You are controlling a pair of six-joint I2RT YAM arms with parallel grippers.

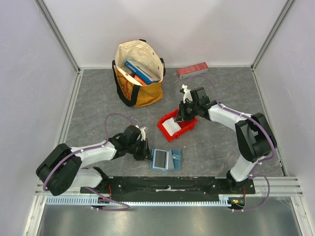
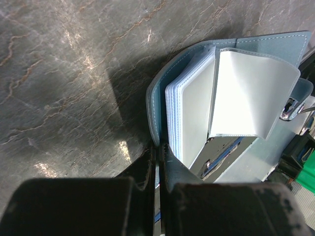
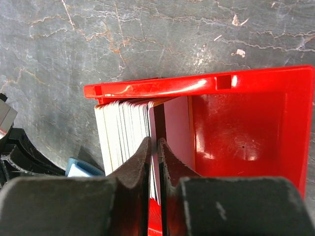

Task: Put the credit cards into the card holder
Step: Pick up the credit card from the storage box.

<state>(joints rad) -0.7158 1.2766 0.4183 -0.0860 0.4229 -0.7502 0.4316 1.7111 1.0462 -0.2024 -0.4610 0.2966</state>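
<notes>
The credit cards stand on edge as a tight stack at the left end of a red bin, which sits on the grey surface right of centre. The right end effector reaches down into the bin at the right-hand end of that stack. Its two fingers are drawn in to a narrow slit, with the top edge of a single card showing in the slit. Whether the pads already press on that card cannot be told. The rest of the bin to the right of the stack shows bare red plastic.

The card holder lies open on the surface near the arm bases, a small gap away from the bin. The left end effector has its fingers pressed together on the teal cover at the holder's left edge, pinching the thin flap. In the left wrist view the clear inner sleeves fan upward, and one sleeve is curled over to the right.

A tote bag holding books stands at the back left, and a long red box lies by the rear wall.
</notes>
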